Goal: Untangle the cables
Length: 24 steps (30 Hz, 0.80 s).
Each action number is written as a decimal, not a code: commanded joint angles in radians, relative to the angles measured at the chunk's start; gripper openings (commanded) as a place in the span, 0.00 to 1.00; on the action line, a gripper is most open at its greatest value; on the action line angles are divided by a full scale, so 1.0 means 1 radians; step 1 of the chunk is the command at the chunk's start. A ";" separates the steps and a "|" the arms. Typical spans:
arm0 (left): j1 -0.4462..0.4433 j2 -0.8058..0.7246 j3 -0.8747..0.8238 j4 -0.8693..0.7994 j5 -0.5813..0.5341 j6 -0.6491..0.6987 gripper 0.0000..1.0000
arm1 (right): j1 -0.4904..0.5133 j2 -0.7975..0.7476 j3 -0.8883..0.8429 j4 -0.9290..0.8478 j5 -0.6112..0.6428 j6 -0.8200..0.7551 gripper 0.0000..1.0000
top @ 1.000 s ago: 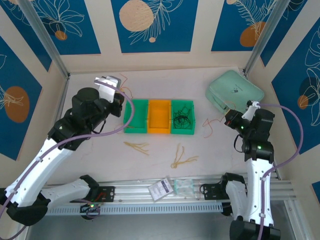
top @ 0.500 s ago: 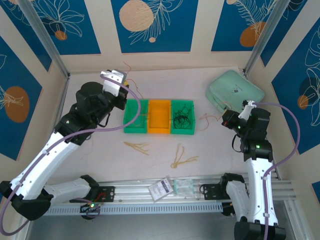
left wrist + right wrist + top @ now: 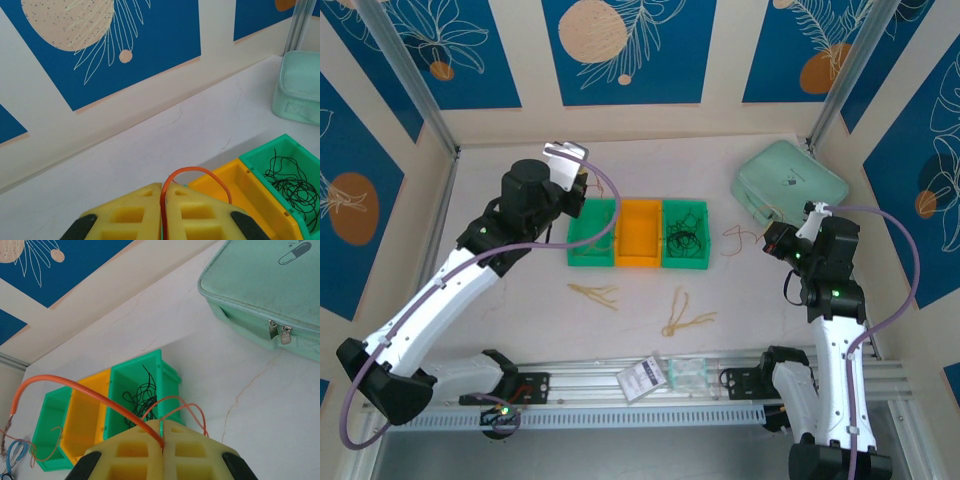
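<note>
My left gripper [image 3: 578, 186] hangs over the left green bin [image 3: 592, 246], shut [image 3: 164, 186] on a red cable [image 3: 196, 172] that loops out between its yellow fingertips. At the right my right gripper [image 3: 772, 240] is shut [image 3: 162, 425] on another red cable [image 3: 65, 387], which runs off to the upper left. More red loops [image 3: 740, 238] curl beside its tips. Black cables [image 3: 685, 238] lie tangled in the right green bin [image 3: 704, 262]. Two bunches of pale yellow cables [image 3: 595, 292] [image 3: 686, 320] lie on the table in front of the bins.
An orange bin [image 3: 639, 255] stands between the two green ones. A mint zip case [image 3: 790, 185] sits at the back right, close behind my right gripper. Small packets [image 3: 665, 375] lie on the rail at the near edge. Walls close the table on three sides.
My left arm has swung right, from the back left to over the left green bin, carrying its red cable. My right gripper has stayed about where it was, and its red loops shifted slightly.
</note>
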 commanded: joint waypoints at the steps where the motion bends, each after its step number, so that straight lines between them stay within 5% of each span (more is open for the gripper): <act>1: 0.016 -0.006 0.041 0.040 -0.022 0.021 0.10 | 0.006 -0.005 0.003 -0.002 0.004 -0.016 0.00; 24: 0.050 -0.063 0.093 0.087 -0.120 0.108 0.10 | 0.028 0.019 -0.005 0.026 -0.005 0.000 0.00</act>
